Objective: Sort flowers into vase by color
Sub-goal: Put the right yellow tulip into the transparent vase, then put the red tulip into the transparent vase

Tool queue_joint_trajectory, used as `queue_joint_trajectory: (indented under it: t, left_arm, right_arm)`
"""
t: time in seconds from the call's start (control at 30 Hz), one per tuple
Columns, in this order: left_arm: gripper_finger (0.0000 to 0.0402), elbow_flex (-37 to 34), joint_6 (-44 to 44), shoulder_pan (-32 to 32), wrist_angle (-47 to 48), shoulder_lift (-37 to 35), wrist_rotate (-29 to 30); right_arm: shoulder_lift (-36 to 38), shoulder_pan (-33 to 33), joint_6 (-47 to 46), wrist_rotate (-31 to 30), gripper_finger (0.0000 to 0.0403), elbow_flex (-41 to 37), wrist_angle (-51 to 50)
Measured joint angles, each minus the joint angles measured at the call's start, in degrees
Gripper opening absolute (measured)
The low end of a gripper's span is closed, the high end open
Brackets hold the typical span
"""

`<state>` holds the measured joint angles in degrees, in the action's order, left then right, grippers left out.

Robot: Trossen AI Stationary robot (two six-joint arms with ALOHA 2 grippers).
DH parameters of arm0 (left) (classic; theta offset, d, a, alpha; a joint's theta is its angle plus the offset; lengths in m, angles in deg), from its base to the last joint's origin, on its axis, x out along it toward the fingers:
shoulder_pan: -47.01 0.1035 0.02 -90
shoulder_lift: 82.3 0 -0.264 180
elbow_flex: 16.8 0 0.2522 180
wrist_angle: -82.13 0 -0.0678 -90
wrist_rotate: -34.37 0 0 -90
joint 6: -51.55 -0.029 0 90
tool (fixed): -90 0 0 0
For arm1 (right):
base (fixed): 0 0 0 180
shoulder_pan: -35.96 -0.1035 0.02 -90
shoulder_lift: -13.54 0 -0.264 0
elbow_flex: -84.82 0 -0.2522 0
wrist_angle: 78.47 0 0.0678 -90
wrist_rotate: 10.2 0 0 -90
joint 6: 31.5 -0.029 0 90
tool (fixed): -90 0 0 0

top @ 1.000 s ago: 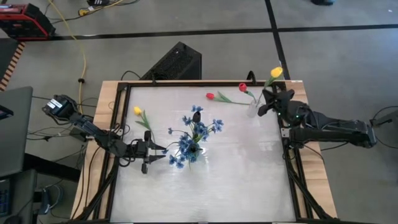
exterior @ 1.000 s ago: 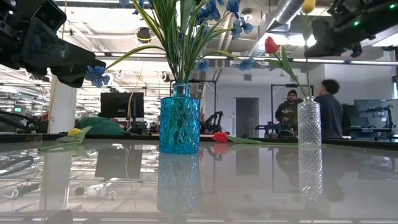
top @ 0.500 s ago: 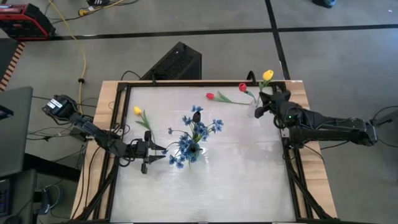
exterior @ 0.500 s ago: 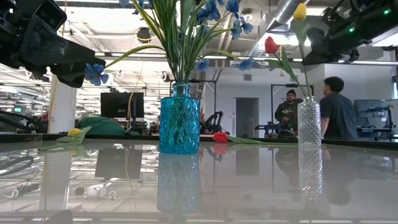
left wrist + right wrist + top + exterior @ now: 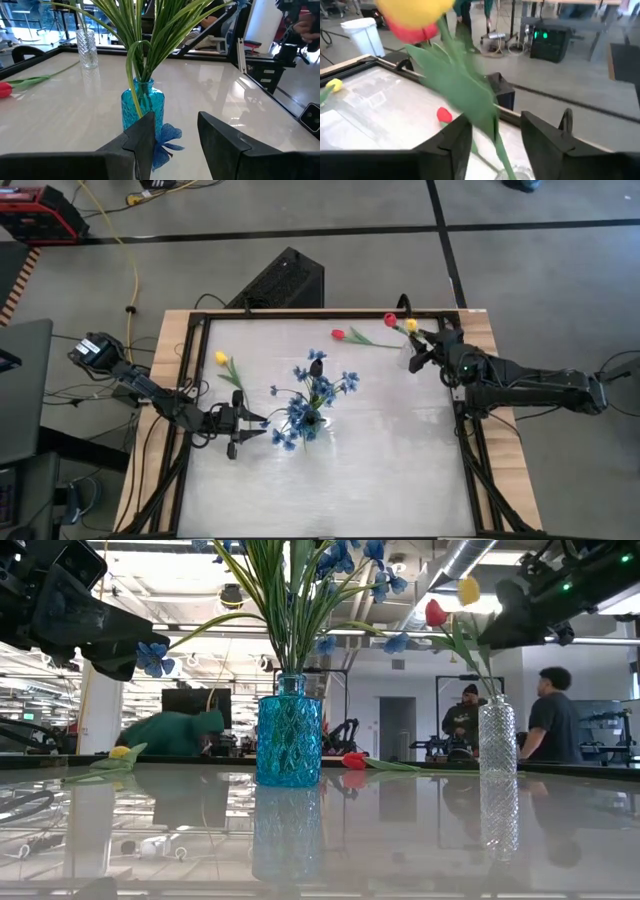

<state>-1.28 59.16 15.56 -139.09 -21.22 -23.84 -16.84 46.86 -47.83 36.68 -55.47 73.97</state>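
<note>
Right end effector (image 5: pixel 428 346) releasing yellow tulip (image 5: pixel 411 326)

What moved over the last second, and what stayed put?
The right claw carried the yellow tulip inward and down toward the clear vase, beside the red tulip already in it. The left claw, blue vase, and the loose red and yellow tulips on the table stayed put.

A bunch of blue blossom sprays (image 5: pixel 312 402) stands upright in a faceted blue glass vase (image 5: pixel 289 737) mid-table. A red tulip (image 5: pixel 390 321) stands in a clear glass vase (image 5: pixel 496 736), a yellow tulip (image 5: pixel 411 326) tilted above it. Another red tulip (image 5: pixel 339 334) and yellow tulip (image 5: pixel 221 359) lie flat on the table.
</note>
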Motion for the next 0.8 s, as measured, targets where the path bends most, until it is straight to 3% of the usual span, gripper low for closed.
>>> queue_joint_trajectory:
  t: [0.2,0.4,0.63,0.8]
  left_arm:
    - [0.0137,0.0,-0.4,0.0,0.1,0.0,0.0]
    - [0.0137,0.0,-0.5,0.0,0.3,0.0,0.0]
    - [0.0137,0.0,-0.5,0.0,0.3,0.0,0.0]
    - [0.0137,0.0,-0.4,0.0,0.3,0.0,0.0]
  right_arm:
    - [-0.8,0.0,-8.5,0.4,0.0216,7.5,-17.0]
    - [-3.3,0.1,-16.9,8.3,0.0216,15.4,-30.1]
    - [-8.6,-1.0,-22.5,23.8,0.0191,19.5,-32.6]
    - [-13.4,-3.9,-25.3,30.5,0.0172,20.3,-32.7]
